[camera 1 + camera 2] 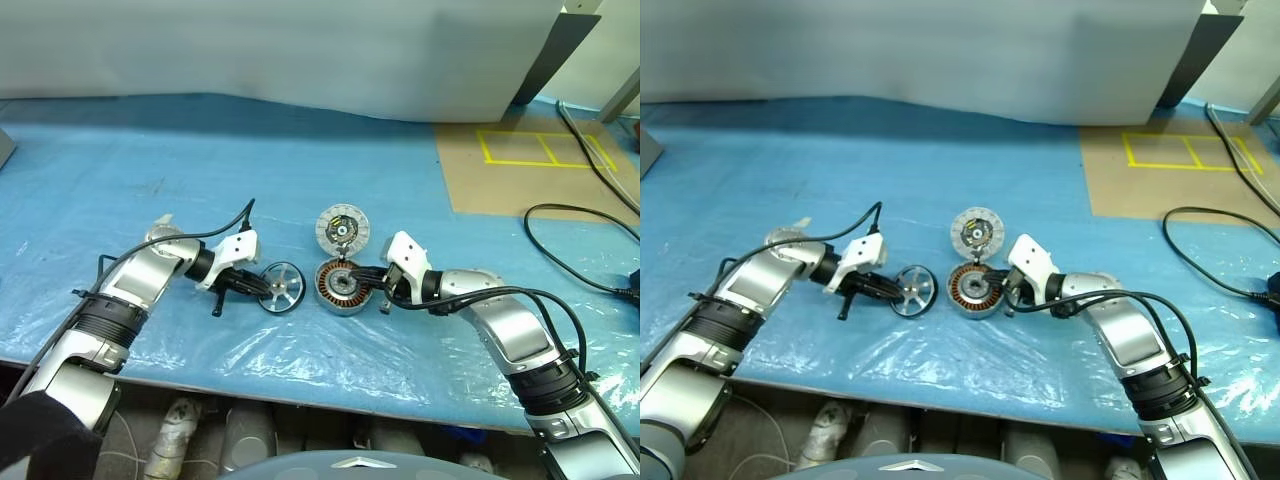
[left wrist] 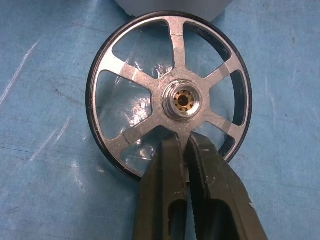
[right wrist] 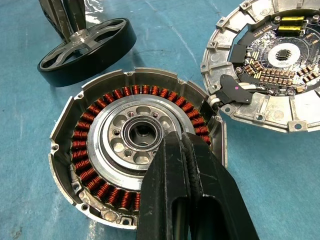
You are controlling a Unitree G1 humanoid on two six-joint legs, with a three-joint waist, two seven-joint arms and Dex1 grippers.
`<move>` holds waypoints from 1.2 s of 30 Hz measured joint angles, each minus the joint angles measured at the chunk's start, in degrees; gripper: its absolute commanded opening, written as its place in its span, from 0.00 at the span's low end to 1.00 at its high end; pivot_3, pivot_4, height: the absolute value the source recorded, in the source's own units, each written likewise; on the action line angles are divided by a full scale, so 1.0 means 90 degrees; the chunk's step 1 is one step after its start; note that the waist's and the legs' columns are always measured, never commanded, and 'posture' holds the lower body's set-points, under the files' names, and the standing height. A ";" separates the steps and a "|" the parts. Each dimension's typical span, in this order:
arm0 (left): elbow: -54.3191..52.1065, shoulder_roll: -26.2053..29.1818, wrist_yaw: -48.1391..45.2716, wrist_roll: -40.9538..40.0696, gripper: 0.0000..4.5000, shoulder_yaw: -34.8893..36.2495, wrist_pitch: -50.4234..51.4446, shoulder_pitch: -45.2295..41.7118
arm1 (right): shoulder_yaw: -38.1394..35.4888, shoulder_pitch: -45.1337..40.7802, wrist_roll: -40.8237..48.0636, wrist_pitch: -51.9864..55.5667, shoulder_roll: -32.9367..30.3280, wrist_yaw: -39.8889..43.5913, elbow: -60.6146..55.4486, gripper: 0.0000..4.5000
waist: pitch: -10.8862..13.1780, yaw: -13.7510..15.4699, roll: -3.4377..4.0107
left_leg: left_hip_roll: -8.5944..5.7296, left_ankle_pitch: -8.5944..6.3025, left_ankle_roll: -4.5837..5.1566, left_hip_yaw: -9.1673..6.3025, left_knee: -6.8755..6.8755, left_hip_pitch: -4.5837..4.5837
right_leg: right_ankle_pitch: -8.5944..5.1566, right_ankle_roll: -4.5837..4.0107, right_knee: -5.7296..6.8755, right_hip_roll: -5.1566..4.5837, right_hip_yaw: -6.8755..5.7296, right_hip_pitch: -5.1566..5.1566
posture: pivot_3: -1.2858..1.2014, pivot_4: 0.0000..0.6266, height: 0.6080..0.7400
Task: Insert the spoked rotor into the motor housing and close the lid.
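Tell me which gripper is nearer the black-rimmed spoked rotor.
Left. The left gripper is shut on a spoke of the black-rimmed spoked rotor; the right gripper is shut over the copper-wound motor housing beside it.

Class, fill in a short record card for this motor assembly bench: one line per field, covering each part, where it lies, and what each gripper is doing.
spoked rotor: held in the left gripper, left of the housing, not yet inserted
motor housing: open, copper windings exposed, centre empty
lid: swung open, inner face up, joined at the housing's edge
left gripper: shut on a rotor spoke beside the hub
right gripper: shut, fingers over the housing's centre
surface: blue sheet under clear plastic
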 measured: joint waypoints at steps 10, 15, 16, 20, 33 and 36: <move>-0.0882 -0.0071 -0.0045 -0.1529 0.00 0.1329 0.0142 0.0575 | -0.0518 0.0209 0.0801 0.0832 0.0012 0.0108 -0.0333 0.00 | 0.0002 0.0018 0.0000 | -0.0001 0.0000 0.0000 0.0001 -0.0007 -0.0014 | 0.0000 -0.0001 -0.0005 0.0000 -0.0003 -0.0012 | 0.52 0.24 1.00; -0.1146 -0.0222 0.0220 -0.1664 0.00 0.1359 0.0291 0.0851 | -0.1297 0.0283 0.1433 0.1424 -0.0272 0.0068 -0.0984 0.00 | 0.0004 0.0010 0.0001 | 0.0002 0.0000 0.0000 0.0002 -0.0010 -0.0021 | 0.0000 0.0000 -0.0006 0.0004 -0.0003 -0.0022 | 0.52 0.24 1.00; -0.1188 -0.0266 0.0256 -0.1649 0.00 0.1291 0.0308 0.0853 | -0.1454 0.0303 0.1560 0.1549 -0.0314 0.0029 -0.1151 0.00 | 0.0004 0.0013 0.0001 | 0.0002 0.0000 0.0000 0.0002 -0.0011 -0.0021 | 0.0000 0.0000 -0.0006 0.0004 -0.0003 -0.0022 | 0.52 0.24 1.00; -0.1204 -0.0496 0.0443 -0.1376 0.00 0.0819 0.0370 0.0761 | -0.1973 0.0382 0.2022 0.1969 -0.0412 -0.0191 -0.1691 0.00 | 0.0004 0.0026 0.0001 | 0.0000 0.0000 0.0001 0.0002 -0.0011 -0.0021 | 0.0000 0.0000 -0.0007 0.0004 -0.0002 -0.0022 | 0.52 0.24 1.00; -0.0309 -0.1270 0.0771 -0.0690 0.00 0.0198 0.0249 -0.0088 | -0.2214 0.1052 0.2246 0.2316 -0.0469 -0.1016 -0.2190 0.00 | 0.0004 0.0060 0.0001 | -0.0003 0.0001 0.0000 0.0001 -0.0012 -0.0022 | 0.0001 0.0002 -0.0007 0.0003 -0.0001 -0.0023 | 0.52 0.24 1.00; -0.0274 -0.1272 0.0658 -0.0672 0.00 0.0130 0.0314 -0.0171 | -0.2210 0.1071 0.2237 0.2302 -0.0490 -0.1101 -0.2210 0.00 | 0.0004 0.0069 0.0001 | -0.0003 0.0001 0.0000 0.0001 -0.0011 -0.0021 | 0.0002 0.0003 -0.0006 0.0003 -0.0001 -0.0023 | 0.52 0.24 1.00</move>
